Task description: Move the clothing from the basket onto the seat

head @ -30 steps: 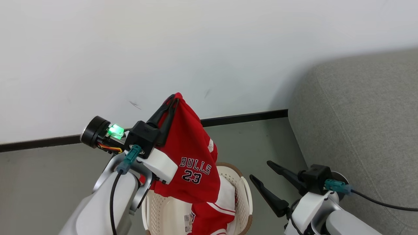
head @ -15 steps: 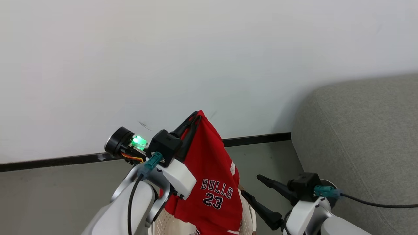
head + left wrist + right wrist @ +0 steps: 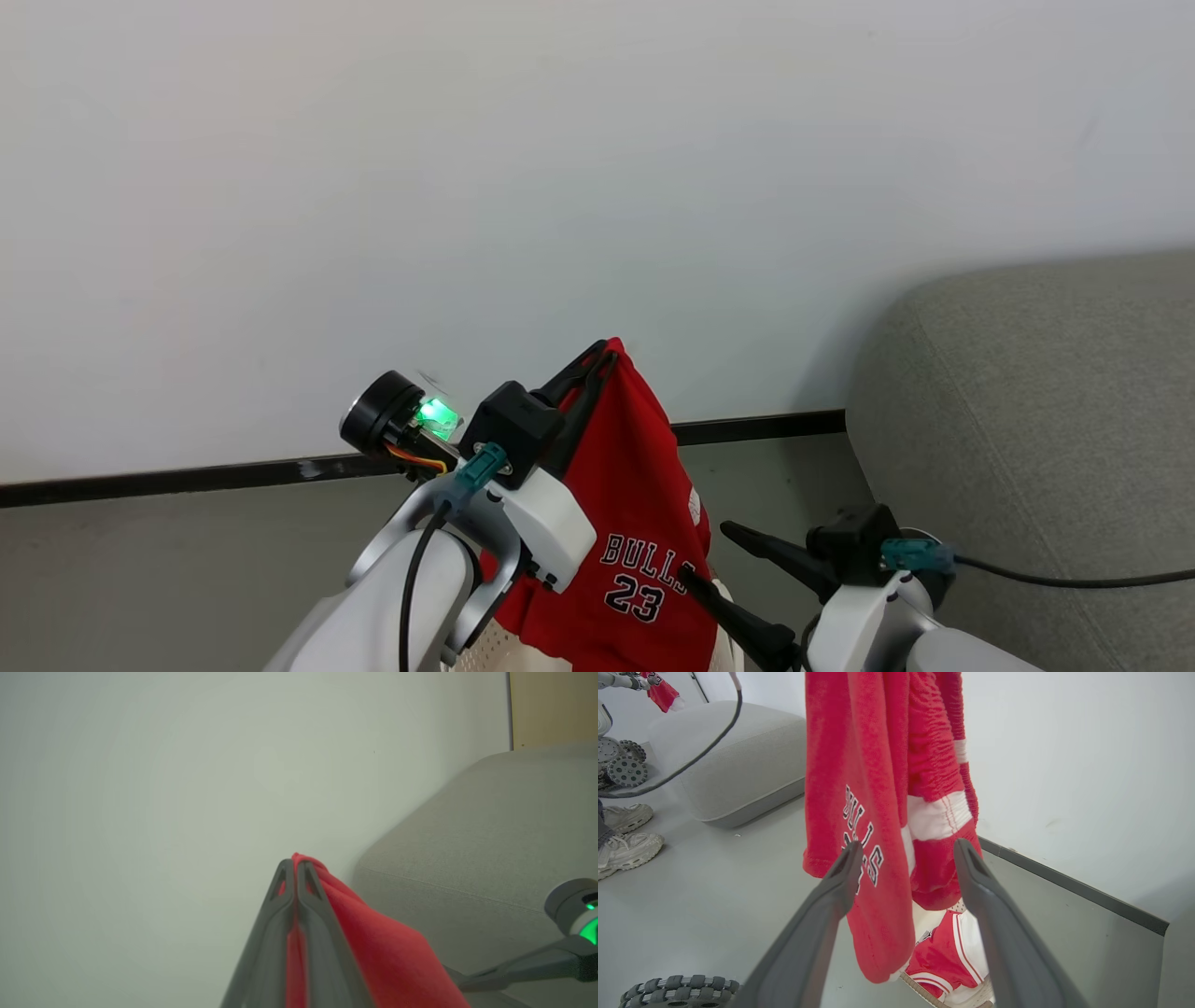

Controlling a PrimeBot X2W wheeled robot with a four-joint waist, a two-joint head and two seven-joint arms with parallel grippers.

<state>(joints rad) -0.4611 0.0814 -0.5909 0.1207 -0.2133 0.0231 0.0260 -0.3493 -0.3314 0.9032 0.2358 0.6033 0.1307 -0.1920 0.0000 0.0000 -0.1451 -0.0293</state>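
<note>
My left gripper (image 3: 600, 357) is raised in front of the wall and shut on the top fold of the red "BULLS 23" jersey (image 3: 635, 523), part of the clothing, which hangs down from it. In the left wrist view its fingers (image 3: 293, 877) pinch red cloth (image 3: 373, 942). My right gripper (image 3: 707, 553) stands open at the jersey's lower edge. Its fingers (image 3: 850, 858) frame the hanging jersey (image 3: 859, 765); I cannot tell whether they touch it. Below lies a red garment with white stripes (image 3: 952, 952) in the basket (image 3: 490, 649). The grey seat (image 3: 1027, 420) is on the right.
A white wall with a dark baseboard (image 3: 187, 476) stands close behind the raised jersey. In the right wrist view a grey cushioned block (image 3: 738, 765) stands on the floor, with a person's white shoes (image 3: 626, 835) and toothed wheels (image 3: 626, 765) at the left.
The whole head picture has shifted down, so the camera has moved. My left gripper, holding the jersey, has shifted right, nearer the seat. The right gripper stays open.
</note>
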